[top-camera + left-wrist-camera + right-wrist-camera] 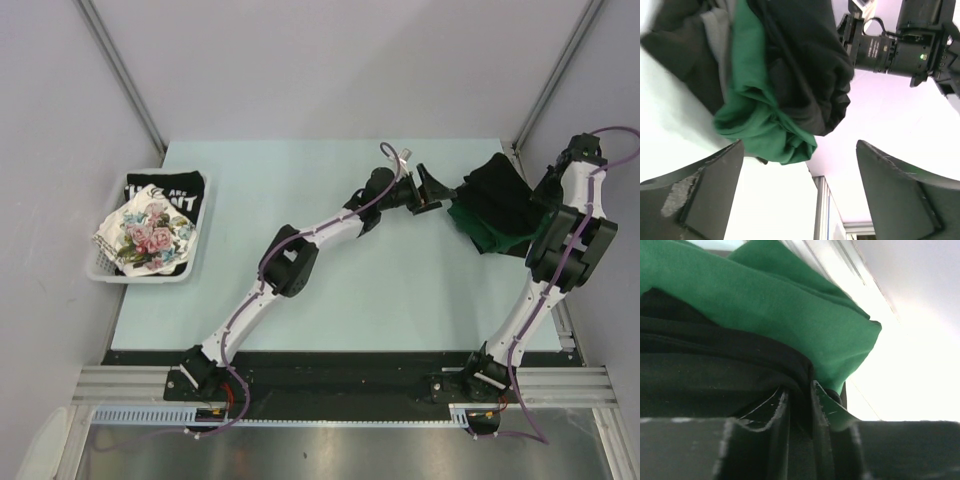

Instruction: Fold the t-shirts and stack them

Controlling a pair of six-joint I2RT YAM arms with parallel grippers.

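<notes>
Left gripper (pixel 799 150) is standing wide open, nothing between its fingers (pixel 705 192), hovering just left of the shirt pile and pointing at it. Right gripper (pixel 800 390) is pinching: the two fingers are sitting nearly together with a fold of the black shirt (pixel 715 375) caught between them, and an edge of the green shirt (pixel 790 305) is lapping against the outer finger. In the overhead view the pile is lying at the upper right of the table (pixel 300 180), close to the right edge, the black shirt bunched on top and the green shirt spreading out beneath it toward the bottom of the frame. From the left wrist view both are hanging in loose, rumpled folds, green bulging out below the black. The left arm is stretching diagonally from the lower left to the upper centre; the right arm is bending up along the right edge, its wrist over the pile. At far left, well apart from both grippers, the basket (pixel 150 278) is holding the floral shirt (pixel 150 238) on top of the lettered shirt (pixel 165 190).
</notes>
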